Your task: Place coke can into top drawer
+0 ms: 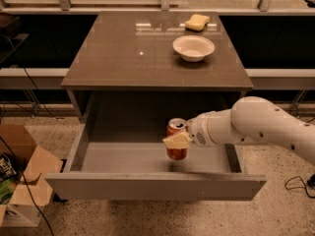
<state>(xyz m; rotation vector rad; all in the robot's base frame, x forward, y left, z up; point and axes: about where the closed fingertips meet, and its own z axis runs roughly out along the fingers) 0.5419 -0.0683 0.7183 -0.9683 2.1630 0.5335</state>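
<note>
Poised for lowering
Gripper [178, 141] clamps upright red aluminium coke can [176, 128]; wide grey top drawer [123, 157] lies directly beneath.

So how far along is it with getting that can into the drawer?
Nearly there. The drawer is already pulled open. The gripper is over the open drawer and holds the can upright, seemingly just above the drawer's floor. Left to do: set the can down, let go and back out.
</note>
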